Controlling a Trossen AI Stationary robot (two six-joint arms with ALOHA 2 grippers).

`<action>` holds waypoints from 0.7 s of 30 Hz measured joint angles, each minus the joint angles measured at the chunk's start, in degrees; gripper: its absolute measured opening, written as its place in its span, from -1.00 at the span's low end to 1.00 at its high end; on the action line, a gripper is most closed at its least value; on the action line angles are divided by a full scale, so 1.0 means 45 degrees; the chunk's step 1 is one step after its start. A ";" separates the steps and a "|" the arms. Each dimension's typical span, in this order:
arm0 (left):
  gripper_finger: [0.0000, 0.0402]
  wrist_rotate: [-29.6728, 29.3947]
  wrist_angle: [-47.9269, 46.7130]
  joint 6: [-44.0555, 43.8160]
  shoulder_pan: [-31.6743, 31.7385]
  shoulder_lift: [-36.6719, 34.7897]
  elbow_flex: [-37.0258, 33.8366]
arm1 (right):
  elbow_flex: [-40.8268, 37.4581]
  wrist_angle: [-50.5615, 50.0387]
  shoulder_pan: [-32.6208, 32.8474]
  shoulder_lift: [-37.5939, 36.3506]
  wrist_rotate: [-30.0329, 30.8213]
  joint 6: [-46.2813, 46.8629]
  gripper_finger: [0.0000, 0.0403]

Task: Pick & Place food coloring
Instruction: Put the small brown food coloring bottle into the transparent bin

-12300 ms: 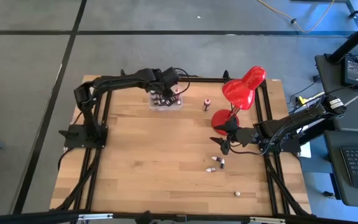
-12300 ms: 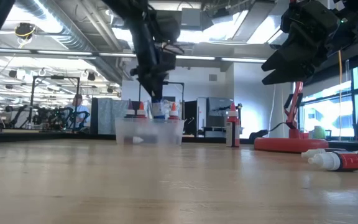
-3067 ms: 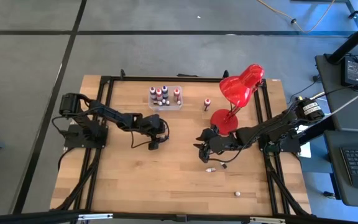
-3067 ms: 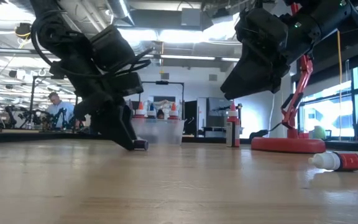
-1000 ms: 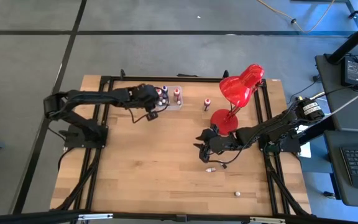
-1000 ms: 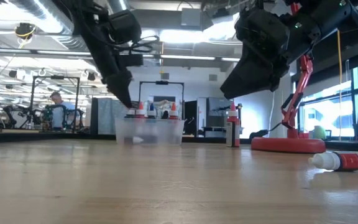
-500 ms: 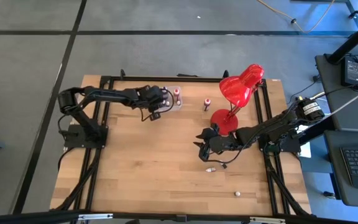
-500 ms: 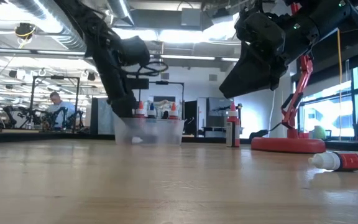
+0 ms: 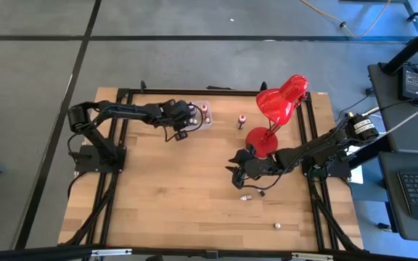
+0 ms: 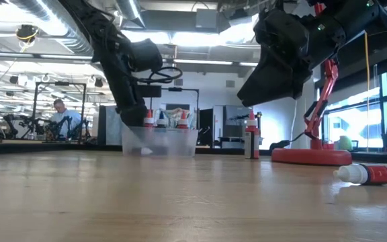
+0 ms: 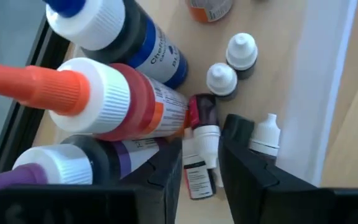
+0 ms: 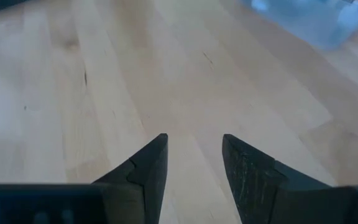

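left end effector (image 9: 183, 125) hiding the clear box (image 9: 207, 120), lying bottle (image 10: 363, 174) cut at frame edge

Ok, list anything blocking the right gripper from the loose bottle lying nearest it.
Nothing visible does. The right gripper hangs open above the table, and the nearest food coloring bottle lies close beside it on bare wood, with no other object between them.

Several white-capped food-coloring bottles (image 9: 192, 110) stand clustered at the upper middle of the high view. One small dark-red bottle (image 9: 242, 120) stands alone just right of them; another red, white-capped bottle (image 10: 362, 175) lies on its side at the low view's right edge. In the left wrist view a tiny dark-red dropper bottle (image 11: 202, 151) lies among larger ones.
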 joint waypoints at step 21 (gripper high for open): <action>-0.16 0.2621 0.0270 -0.1483 -0.1243 -0.4102 0.0971 | 0.0986 -0.5220 0.0601 -0.2801 -0.4415 0.4838 -0.22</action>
